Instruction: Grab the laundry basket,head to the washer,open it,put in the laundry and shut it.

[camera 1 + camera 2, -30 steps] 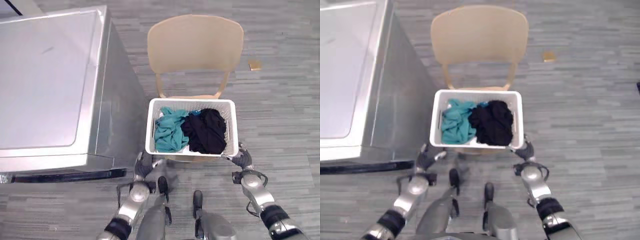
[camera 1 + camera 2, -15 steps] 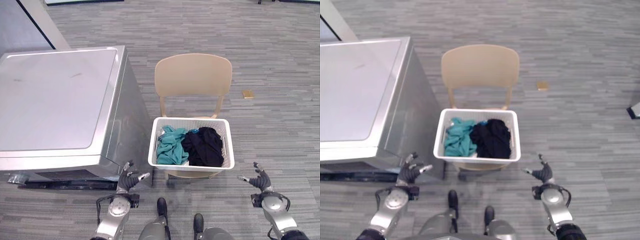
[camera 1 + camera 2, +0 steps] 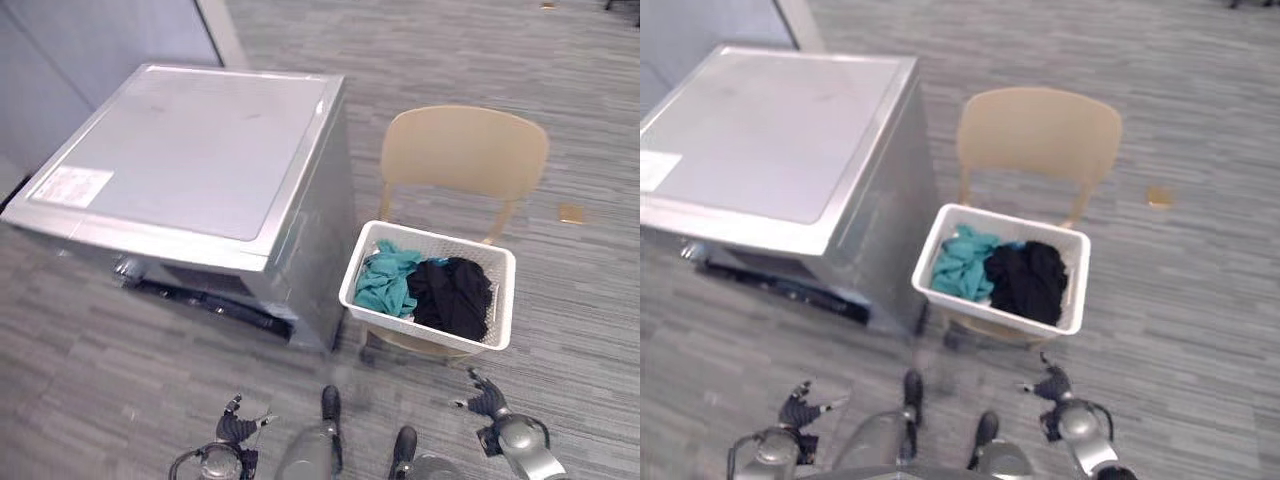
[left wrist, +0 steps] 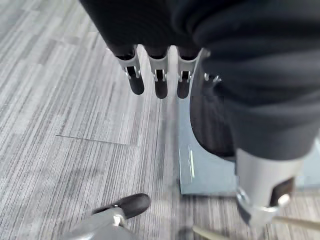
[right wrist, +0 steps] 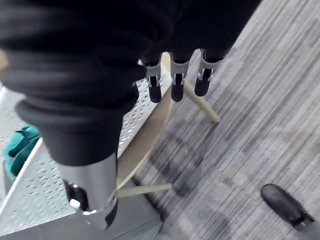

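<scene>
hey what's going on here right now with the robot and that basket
Nothing is being held. The white laundry basket, with teal clothes and black clothes inside, sits on a tan chair beside the closed silver washer. Both the left hand and right hand hang low, open and empty, short of the basket. Grabbing it is already done.

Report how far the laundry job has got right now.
Grabbing and carrying look done. The laundry basket sits on the chair with teal and black clothes inside. Both the left hand and right hand are open and empty, apart from it. The washer lid is closed. Opening, loading and shutting remain.
</scene>
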`<state>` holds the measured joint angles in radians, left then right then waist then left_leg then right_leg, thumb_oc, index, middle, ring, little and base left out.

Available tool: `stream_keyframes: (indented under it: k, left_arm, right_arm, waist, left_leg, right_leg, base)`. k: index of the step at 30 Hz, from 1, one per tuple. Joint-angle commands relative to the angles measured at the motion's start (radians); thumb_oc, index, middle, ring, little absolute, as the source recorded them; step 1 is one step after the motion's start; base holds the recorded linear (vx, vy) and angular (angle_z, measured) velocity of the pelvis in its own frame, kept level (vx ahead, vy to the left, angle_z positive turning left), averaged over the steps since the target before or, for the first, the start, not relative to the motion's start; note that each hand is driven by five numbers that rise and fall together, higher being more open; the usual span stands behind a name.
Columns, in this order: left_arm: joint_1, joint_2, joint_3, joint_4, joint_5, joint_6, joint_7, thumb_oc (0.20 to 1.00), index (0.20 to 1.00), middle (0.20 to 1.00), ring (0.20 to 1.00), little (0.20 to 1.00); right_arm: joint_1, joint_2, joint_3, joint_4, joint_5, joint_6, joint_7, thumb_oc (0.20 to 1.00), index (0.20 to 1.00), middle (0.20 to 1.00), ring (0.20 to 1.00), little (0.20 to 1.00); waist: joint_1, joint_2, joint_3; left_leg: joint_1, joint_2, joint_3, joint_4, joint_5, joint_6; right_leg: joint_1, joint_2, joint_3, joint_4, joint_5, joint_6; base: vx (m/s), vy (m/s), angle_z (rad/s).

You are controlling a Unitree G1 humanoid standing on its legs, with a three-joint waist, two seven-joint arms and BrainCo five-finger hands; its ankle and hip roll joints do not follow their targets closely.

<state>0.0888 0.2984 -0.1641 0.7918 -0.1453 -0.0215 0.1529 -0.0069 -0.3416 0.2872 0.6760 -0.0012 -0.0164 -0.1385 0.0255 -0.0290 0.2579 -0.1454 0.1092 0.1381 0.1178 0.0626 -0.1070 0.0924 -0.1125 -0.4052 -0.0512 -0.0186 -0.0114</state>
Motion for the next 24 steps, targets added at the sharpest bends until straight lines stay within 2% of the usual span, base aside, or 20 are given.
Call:
stream_keyframes:
  k: [1,2,3,6,7,9,10,11,12,13,14,15,16,17,18,19,21,22,24]
  left_arm:
    - [-0.035,0.0,0.023,-0.027,-0.009,-0.035,0.043,1.0,1.0,1.0,1.0,1.0]
    - [-0.039,-0.003,0.019,-0.024,-0.007,-0.034,0.044,1.0,1.0,1.0,1.0,1.0]
    - [-0.046,-0.005,0.011,-0.015,0.002,-0.03,0.042,1.0,1.0,1.0,1.0,1.0]
    - [-0.048,-0.014,0.0,0.029,0.018,-0.032,0.042,1.0,1.0,1.0,1.0,1.0]
    - [-0.048,-0.013,0.0,0.029,0.018,-0.032,0.042,1.0,1.0,1.0,1.0,1.0]
    - [-0.057,-0.007,0.006,0.051,0.018,-0.025,0.053,1.0,1.0,1.0,1.0,1.0]
    - [-0.069,0.007,0.01,0.069,0.026,-0.023,0.062,1.0,1.0,1.0,1.0,1.0]
    - [-0.075,0.015,0.008,0.078,0.031,-0.02,0.071,1.0,1.0,1.0,1.0,1.0]
    - [-0.076,0.015,0.008,0.078,0.032,-0.02,0.071,1.0,1.0,1.0,1.0,1.0]
    - [-0.082,0.023,0.004,0.075,0.034,-0.021,0.079,1.0,1.0,1.0,1.0,1.0]
    - [-0.08,0.026,0.003,0.068,0.031,-0.024,0.083,1.0,1.0,1.0,1.0,1.0]
    - [-0.081,0.024,-0.004,0.071,0.028,-0.027,0.087,1.0,1.0,1.0,1.0,1.0]
    - [-0.082,0.024,-0.004,0.071,0.028,-0.027,0.087,1.0,1.0,1.0,1.0,1.0]
    - [-0.081,0.027,-0.012,0.079,0.028,-0.028,0.082,1.0,1.0,1.0,1.0,1.0]
    - [-0.075,0.03,-0.007,0.072,0.028,-0.03,0.081,1.0,1.0,1.0,1.0,1.0]
    - [-0.065,0.023,-0.012,0.075,0.032,-0.026,0.082,1.0,1.0,1.0,1.0,1.0]
    - [-0.052,0.016,-0.005,0.072,0.028,-0.027,0.08,1.0,1.0,1.0,1.0,1.0]
    - [-0.027,0.004,0.009,0.084,0.014,-0.025,0.075,1.0,1.0,1.0,1.0,1.0]
    - [-0.021,0.0,0.007,0.094,0.015,-0.025,0.074,1.0,1.0,1.0,1.0,1.0]
  right_arm:
    - [-0.033,-0.004,0.009,-0.043,-0.034,-0.022,0.001,1.0,1.0,1.0,1.0,1.0]
    - [-0.033,-0.001,0.011,-0.042,-0.034,-0.017,0.003,1.0,1.0,1.0,1.0,1.0]
    - [-0.029,0.003,0.008,-0.044,-0.034,-0.009,0.005,1.0,1.0,1.0,1.0,1.0]
    - [-0.043,0.024,0.018,-0.039,-0.033,-0.011,0.006,1.0,1.0,1.0,1.0,1.0]
    - [-0.043,0.024,0.018,-0.039,-0.033,-0.011,0.006,1.0,1.0,1.0,1.0,1.0]
    - [-0.061,0.039,0.033,-0.044,-0.041,-0.004,0.007,1.0,1.0,1.0,1.0,1.0]
    - [-0.078,0.055,0.045,-0.052,-0.033,-0.006,0.008,1.0,1.0,1.0,1.0,1.0]
    - [-0.087,0.061,0.053,-0.057,-0.03,-0.004,0.007,1.0,1.0,1.0,1.0,1.0]
    - [-0.088,0.061,0.053,-0.057,-0.03,-0.004,0.007,1.0,1.0,1.0,1.0,1.0]
    - [-0.099,0.064,0.06,-0.071,-0.025,-0.008,0.006,1.0,1.0,1.0,1.0,1.0]
    - [-0.104,0.065,0.067,-0.082,-0.018,-0.006,0.006,1.0,1.0,1.0,1.0,1.0]
    - [-0.112,0.064,0.084,-0.091,0.006,-0.012,0.004,1.0,1.0,1.0,1.0,1.0]
    - [-0.112,0.064,0.084,-0.091,0.006,-0.012,0.004,1.0,1.0,1.0,1.0,1.0]
    - [-0.12,0.06,0.098,-0.108,0.008,-0.017,0.005,1.0,1.0,1.0,1.0,1.0]
    - [-0.13,0.067,0.099,-0.115,0.013,-0.015,0.009,1.0,1.0,1.0,1.0,1.0]
    - [-0.138,0.074,0.104,-0.122,0.032,-0.023,-0.001,1.0,1.0,1.0,1.0,1.0]
    - [-0.141,0.074,0.101,-0.13,0.039,-0.022,0.0,1.0,1.0,1.0,1.0,1.0]
    - [-0.157,0.076,0.099,-0.133,0.037,-0.022,-0.014,1.0,1.0,1.0,1.0,1.0]
    - [-0.163,0.073,0.095,-0.144,0.034,-0.028,-0.025,1.0,1.0,1.0,1.0,1.0]
  waist:
    - [-0.015,0.014,-0.012]
    - [-0.017,0.02,-0.02]
    - [-0.021,0.026,-0.034]
    - [-0.015,0.023,-0.047]
    - [-0.015,0.023,-0.047]
    - [-0.001,0.01,-0.037]
    - [0.013,0.002,-0.022]
    - [0.012,0.003,-0.014]
    - [0.013,0.002,-0.014]
    - [0.007,0.0,-0.011]
    - [0.001,0.003,-0.012]
    - [-0.001,0.006,-0.016]
    - [-0.001,0.006,-0.018]
    - [-0.001,0.005,-0.017]
    - [0.007,0.002,-0.022]
    - [0.014,0.0,-0.033]
    - [0.016,0.001,-0.046]
    - [0.031,0.004,-0.064]
    - [0.034,0.008,-0.07]
  left_leg:
    - [0.107,0.077,0.039,-0.028,-0.092,0.01]
    - [0.124,0.098,0.064,-0.039,-0.102,-0.004]
    - [0.136,0.114,0.117,-0.077,-0.084,-0.013]
    - [0.136,0.077,0.093,-0.093,-0.106,-0.001]
    - [0.135,0.077,0.092,-0.093,-0.106,-0.001]
    - [0.115,0.036,0.066,-0.07,-0.139,0.029]
    - [0.104,0.0,0.039,-0.047,-0.167,0.055]
    - [0.099,-0.013,0.021,-0.039,-0.171,0.068]
    - [0.097,-0.014,0.022,-0.038,-0.172,0.068]
    - [0.084,-0.034,0.01,-0.044,-0.15,0.083]
    - [0.092,-0.049,-0.007,-0.056,-0.148,0.091]
    - [0.109,-0.077,-0.035,-0.073,-0.142,0.103]
    - [0.106,-0.077,-0.035,-0.073,-0.14,0.103]
    - [0.121,-0.093,-0.049,-0.083,-0.141,0.107]
    - [0.121,-0.105,-0.06,-0.081,-0.14,0.107]
    - [0.123,-0.121,-0.094,-0.081,-0.138,0.109]
    - [0.128,-0.123,-0.099,-0.091,-0.135,0.108]
    - [0.141,-0.128,-0.1,-0.105,-0.131,0.104]
    - [0.145,-0.128,-0.108,-0.117,-0.126,0.103]
  right_leg:
    - [-0.095,-0.038,0.022,0.008,-0.054,0.109]
    - [-0.078,-0.045,0.01,0.009,-0.065,0.119]
    - [-0.066,-0.074,-0.037,0.013,-0.057,0.129]
    - [-0.057,-0.123,-0.058,0.033,-0.04,0.155]
    - [-0.058,-0.123,-0.058,0.033,-0.04,0.155]
    - [-0.081,-0.166,-0.038,0.088,-0.034,0.167]
    - [-0.112,-0.193,-0.001,0.159,-0.037,0.168]
    - [-0.137,-0.187,0.046,0.199,-0.039,0.16]
    - [-0.141,-0.189,0.048,0.203,-0.042,0.16]
    - [-0.177,-0.146,0.121,0.224,-0.043,0.142]
    - [-0.196,-0.093,0.188,0.237,-0.063,0.142]
    - [-0.198,-0.013,0.253,0.233,-0.096,0.136]
    - [-0.201,-0.012,0.253,0.231,-0.094,0.136]
    - [-0.186,0.022,0.263,0.221,-0.116,0.117]
    - [-0.167,0.02,0.239,0.2,-0.117,0.113]
    - [-0.135,0.035,0.241,0.166,-0.13,0.103]
    - [-0.131,0.048,0.259,0.148,-0.119,0.108]
    - [-0.105,0.042,0.24,0.11,-0.095,0.113]
    - [-0.099,0.045,0.238,0.096,-0.095,0.113]
  base:
    - [0.08,0.181,0.94]
    - [0.1,0.281,1.26]
    - [0.14,0.446,1.2]
    - [0.08,0.377,1.23]
    - [0.02,0.261,0.95]
    - [0.02,0.331,0.33]
    - [0.01,0.374,0.18]
    - [0.01,0.257,0.37]
    - [-0.06,0.152,0.56]
    - [-0.04,0.153,0.54]
    - [0.03,0.25,0.67]
    - [0.09,0.163,0.61]
    - [0.1,0.132,0.68]
    - [0.05,0.052,0.67]
    - [0.08,0.024,0.78]
    - [0.08,-0.016,0.72]
    - [0.09,-0.025,0.42]
    - [0.08,-0.01,0.38]
    - [0.08,-0.009,0.2]
